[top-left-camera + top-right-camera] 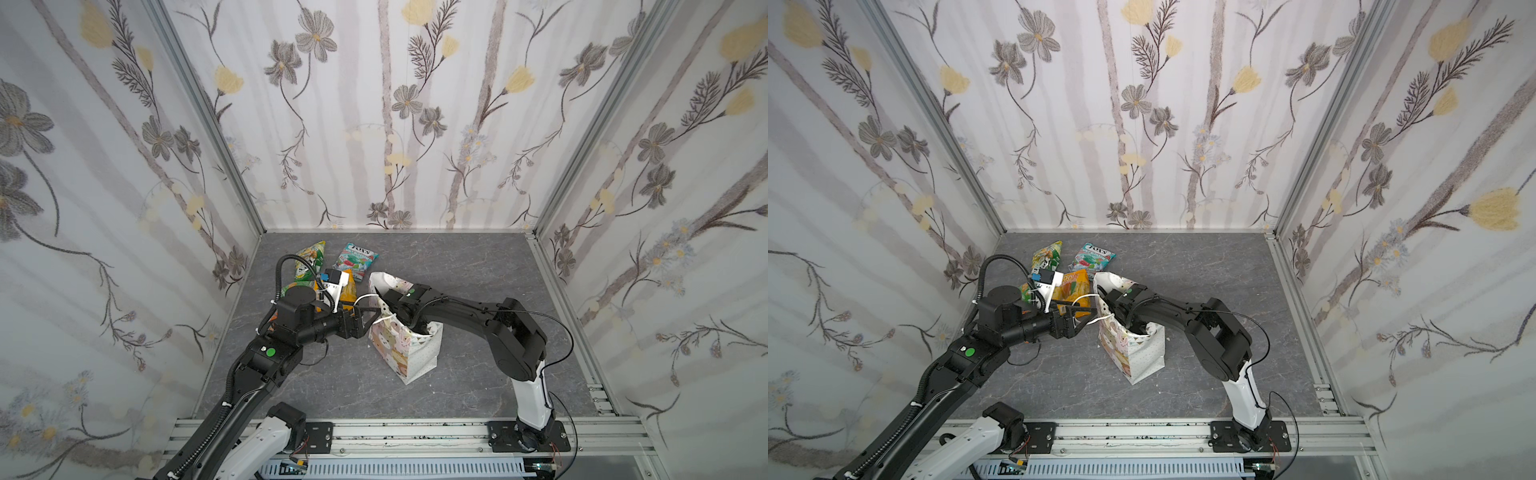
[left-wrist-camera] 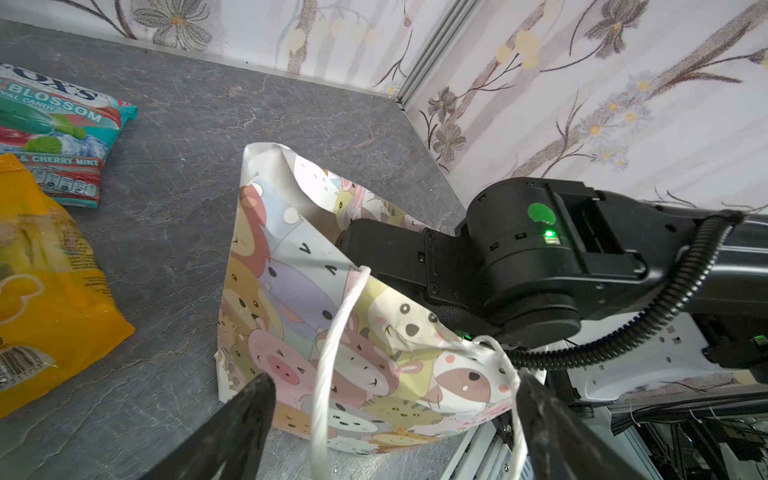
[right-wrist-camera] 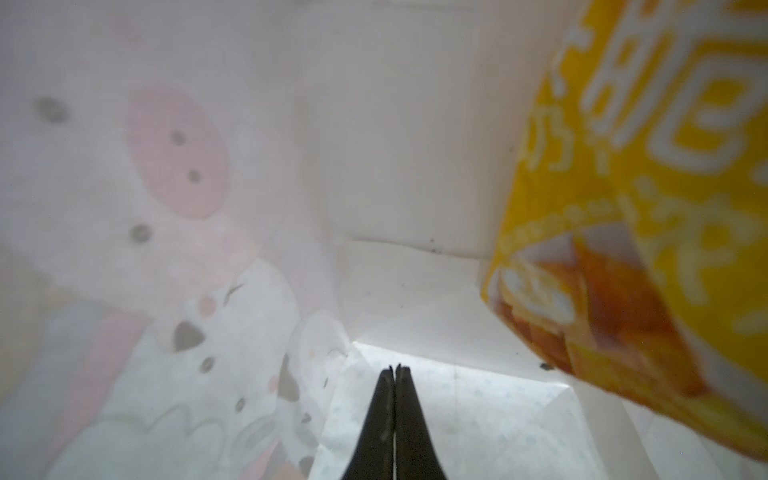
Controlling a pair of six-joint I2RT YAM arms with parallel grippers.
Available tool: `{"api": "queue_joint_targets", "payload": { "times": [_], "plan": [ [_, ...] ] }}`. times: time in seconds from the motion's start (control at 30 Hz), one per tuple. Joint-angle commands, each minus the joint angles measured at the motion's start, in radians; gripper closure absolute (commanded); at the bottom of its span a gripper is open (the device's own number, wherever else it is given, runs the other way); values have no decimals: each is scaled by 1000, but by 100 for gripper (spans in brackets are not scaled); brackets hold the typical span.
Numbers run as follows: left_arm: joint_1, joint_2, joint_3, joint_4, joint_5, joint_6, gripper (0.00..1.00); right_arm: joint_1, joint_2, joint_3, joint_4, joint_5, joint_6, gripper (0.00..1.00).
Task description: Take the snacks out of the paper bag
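Note:
The white paper bag point(image 1: 405, 349) point(image 1: 1136, 353) with pastel animals point(image 2: 291, 291) stands open at mid-table. My right arm goes down into its mouth, so the right gripper point(image 3: 394, 368) shows only in the right wrist view. It is shut, nothing between its fingers, over the bag's floor. A yellow snack packet point(image 3: 665, 208) leans inside the bag beside it. My left gripper point(image 1: 372, 316) point(image 2: 395, 384) is open at the bag's left side, with the cord handle point(image 2: 332, 332) hanging between its fingers. On the table lie snacks: yellow-green point(image 1: 309, 259), teal FOX'S point(image 1: 354, 257) point(image 2: 54, 133), orange-yellow point(image 1: 1073, 284) point(image 2: 50, 299), green point(image 1: 1025, 291).
Flowered walls close in the grey table point(image 1: 478, 270) on three sides. An aluminium rail point(image 1: 415, 432) with both arm bases runs along the front edge. The snacks on the table cluster at the back left, partly under my left arm point(image 1: 299, 316).

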Motion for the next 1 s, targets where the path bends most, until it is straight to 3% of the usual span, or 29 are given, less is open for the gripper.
{"api": "queue_joint_targets", "payload": {
  "times": [0.0,0.17,0.4,0.43,0.5,0.57,0.6,0.83,0.97],
  "plan": [
    [0,-12,17,-19,-71,1,8,-4,-26,23,27,9,26,100],
    [2,2,20,-51,-129,-13,7,-15,-60,48,48,-9,56,100],
    [5,128,5,-31,-80,-53,15,-26,-92,73,77,-70,80,100],
    [5,145,3,-22,-67,-58,16,-25,-92,70,82,-78,82,96],
    [4,176,-7,3,-52,-73,18,-26,-90,63,91,-85,83,52],
    [5,198,-13,11,-47,-86,19,-26,-97,65,99,-92,80,31],
    [5,208,-17,13,-50,-88,19,-27,-102,73,103,-95,79,26],
    [6,265,-22,-19,-62,-100,32,-43,-137,129,159,-23,108,22],
    [6,256,-24,-4,-35,-110,33,-50,-119,113,211,17,131,21]
  ]
}}
